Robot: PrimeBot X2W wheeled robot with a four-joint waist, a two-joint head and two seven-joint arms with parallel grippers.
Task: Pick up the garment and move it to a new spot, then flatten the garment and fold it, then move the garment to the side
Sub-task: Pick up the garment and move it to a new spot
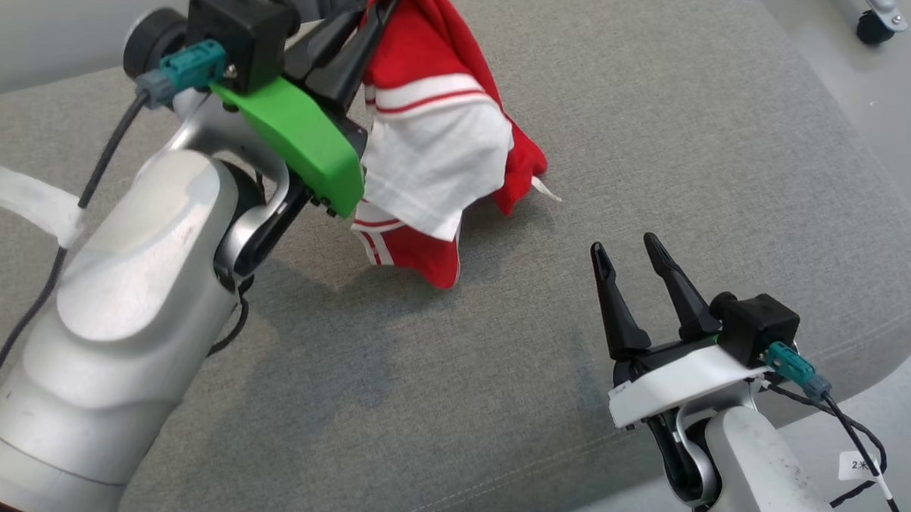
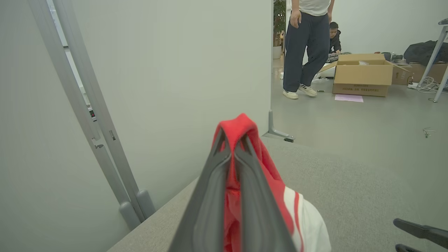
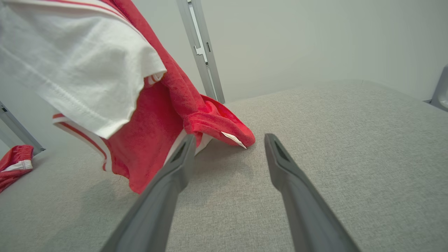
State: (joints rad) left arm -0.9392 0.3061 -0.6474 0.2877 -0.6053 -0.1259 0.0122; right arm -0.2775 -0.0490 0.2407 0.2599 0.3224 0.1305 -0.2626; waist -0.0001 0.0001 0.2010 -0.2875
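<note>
Garment (image 1: 437,134), head view: pinched in closed left gripper (image 1: 385,3), hung above grey woven cushion (image 1: 694,143), lowest red folds seemingly brushing it; right gripper (image 1: 624,245) spread wide, holding nothing, near the cushion's front edge. Judged: first step, carrying to a new spot. Left wrist view: red cloth bunched over the shut fingertips. Right wrist view: nubbly red towelling, smooth white hemmed sleeve, striped trim, small white label (image 3: 232,139); next, probably lowering, releasing, then spreading limp cloth flat
</note>
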